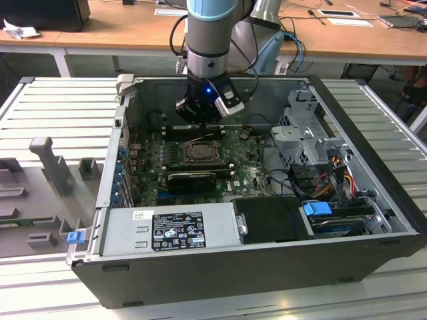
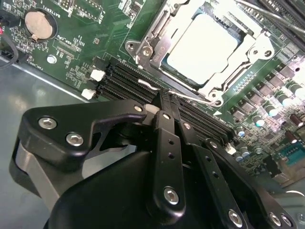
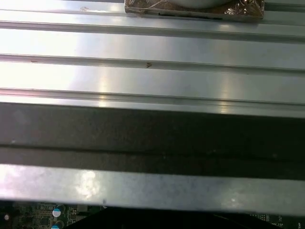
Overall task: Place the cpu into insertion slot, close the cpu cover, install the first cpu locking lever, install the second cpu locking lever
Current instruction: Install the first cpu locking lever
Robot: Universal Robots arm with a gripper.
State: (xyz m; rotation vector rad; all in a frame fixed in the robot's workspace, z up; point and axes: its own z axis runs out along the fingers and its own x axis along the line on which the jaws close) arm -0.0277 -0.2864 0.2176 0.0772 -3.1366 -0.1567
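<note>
The cpu (image 2: pixel 202 47) lies flat in the insertion slot (image 2: pixel 157 45), its dull silver face up. The cpu cover (image 2: pixel 255 47) is folded down around it as a silver frame. A thin wire locking lever (image 2: pixel 145 85) runs along the socket's near edge, and another lever rod (image 2: pixel 267 14) shows at the far side. My gripper (image 2: pixel 164 101) is shut, with its black fingertips touching or just over the near lever. In the exterior view the gripper (image 1: pixel 200 115) hangs inside the open computer case, just behind the insertion slot (image 1: pixel 200 152) on the green board (image 1: pixel 250 175).
Black memory slots (image 2: pixel 121 78) lie right beside the fingertips, and a coin battery (image 2: pixel 38 24) sits further off. A long black card (image 1: pixel 192 179), the power supply (image 1: pixel 170 230), a drive cage (image 1: pixel 303 130) and cables (image 1: pixel 323 183) crowd the case. The case wall (image 3: pixel 152 138) rises beside the ribbed table (image 3: pixel 152 47).
</note>
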